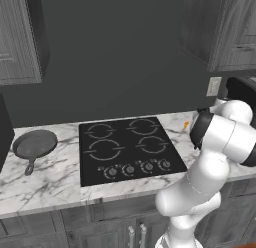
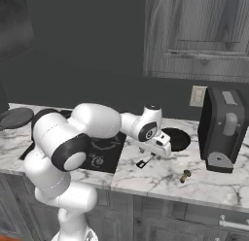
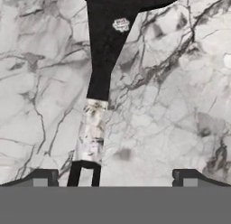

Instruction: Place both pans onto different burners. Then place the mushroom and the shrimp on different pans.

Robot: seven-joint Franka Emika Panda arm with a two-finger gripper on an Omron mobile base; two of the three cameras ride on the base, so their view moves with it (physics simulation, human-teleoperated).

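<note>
The dull-grey skillet [image 1: 34, 144] rests on the marble counter left of the cooktop [image 1: 127, 164] and its ring burners [image 1: 104, 150]. On the counter right of the cooktop lies the small black pan [image 2: 178, 139]. Its thin handle [image 3: 98, 78] runs down between my fingertips [image 3: 41, 178], nearer the left one, with a gap on both sides. My gripper [image 3: 113, 179] hangs open just above that handle, over the marble [image 2: 156, 148]. The orange shrimp [image 1: 186, 125] lies by the cooktop's right edge. The mushroom [image 2: 185, 175] sits nearer the counter's front.
A black coffee machine [image 2: 223, 128] stands at the counter's right end, below an upper cabinet [image 2: 199, 36]. A wall socket [image 2: 197, 95] sits behind the pan. The cooktop knobs [image 1: 137, 168] line its front edge.
</note>
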